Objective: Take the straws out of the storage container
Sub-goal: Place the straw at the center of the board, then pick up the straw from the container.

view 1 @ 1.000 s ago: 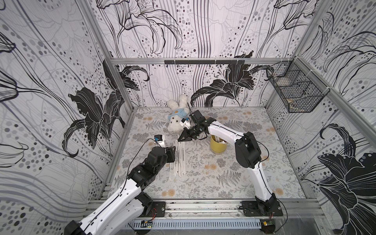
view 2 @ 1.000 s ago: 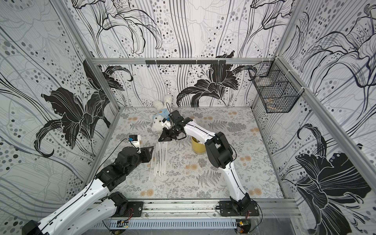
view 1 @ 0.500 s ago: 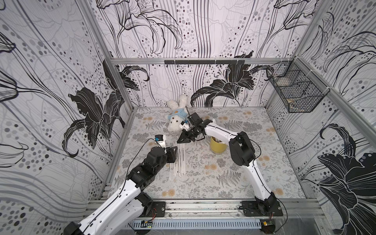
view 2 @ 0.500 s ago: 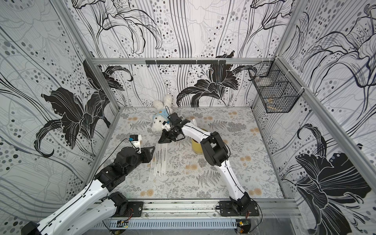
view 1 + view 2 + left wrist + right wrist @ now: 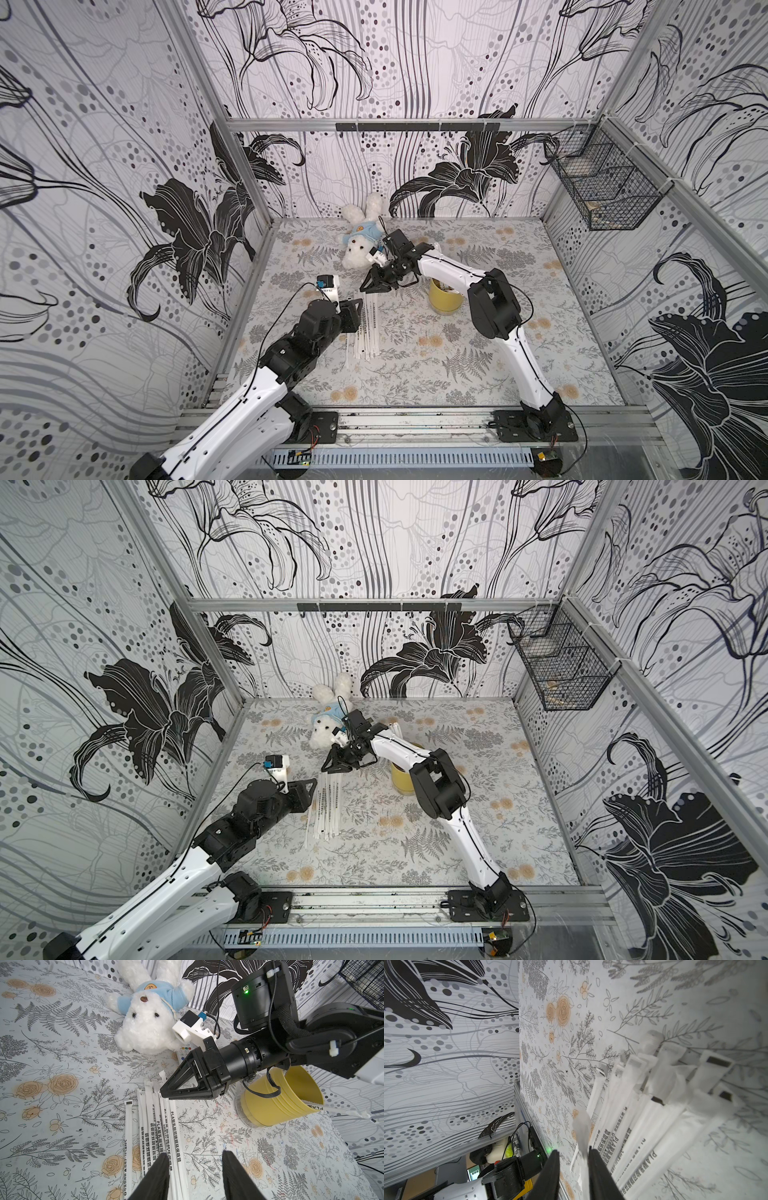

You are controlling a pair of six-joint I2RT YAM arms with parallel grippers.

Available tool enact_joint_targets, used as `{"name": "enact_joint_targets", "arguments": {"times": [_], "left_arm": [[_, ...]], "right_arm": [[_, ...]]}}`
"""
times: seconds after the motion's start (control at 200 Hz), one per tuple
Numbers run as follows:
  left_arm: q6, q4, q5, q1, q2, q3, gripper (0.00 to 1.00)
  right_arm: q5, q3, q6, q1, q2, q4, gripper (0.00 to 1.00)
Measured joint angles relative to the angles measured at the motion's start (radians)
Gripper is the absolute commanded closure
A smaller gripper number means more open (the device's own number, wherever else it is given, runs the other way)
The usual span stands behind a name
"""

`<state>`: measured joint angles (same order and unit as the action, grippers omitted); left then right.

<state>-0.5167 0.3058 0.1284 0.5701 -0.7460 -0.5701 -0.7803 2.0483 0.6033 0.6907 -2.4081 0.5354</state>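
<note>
Several white paper-wrapped straws (image 5: 365, 328) (image 5: 326, 808) (image 5: 158, 1126) (image 5: 643, 1115) lie side by side on the floral mat. The yellow storage container (image 5: 444, 297) (image 5: 401, 779) (image 5: 276, 1101) stands upright to their right, with one straw (image 5: 324, 1108) leaning out of it. My right gripper (image 5: 368, 289) (image 5: 328, 769) (image 5: 573, 1153) hangs just over the pile's far end, jaws apart, a blurred loose straw end (image 5: 581, 1128) against one finger. My left gripper (image 5: 353, 311) (image 5: 305, 791) (image 5: 194, 1155) is open over the pile's near part, holding nothing.
A white plush bear in blue (image 5: 361, 245) (image 5: 149, 1020) lies at the back, with a remote (image 5: 184, 1051) partly under it. A black wire basket (image 5: 602, 187) hangs on the right wall. The left wall's rail runs close to my left arm.
My right gripper was shut and has parted its jaws over the far end of the pile, and the straw it held is slipping free. The left arm has not moved.
</note>
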Motion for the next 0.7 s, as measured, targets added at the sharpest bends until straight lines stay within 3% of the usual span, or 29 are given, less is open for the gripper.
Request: {"name": "enact_joint_targets", "arguments": {"times": [0.235,0.701], "left_arm": [[0.000,-0.001,-0.010,0.000,-0.002,0.000,0.54],[0.035,-0.023,-0.056,0.000,-0.027,0.000,0.54]], "right_arm": [[0.041,0.014,-0.021,0.000,0.000,0.041,0.58],[0.083,0.089,-0.061,0.000,0.031,0.112,0.59]]}}
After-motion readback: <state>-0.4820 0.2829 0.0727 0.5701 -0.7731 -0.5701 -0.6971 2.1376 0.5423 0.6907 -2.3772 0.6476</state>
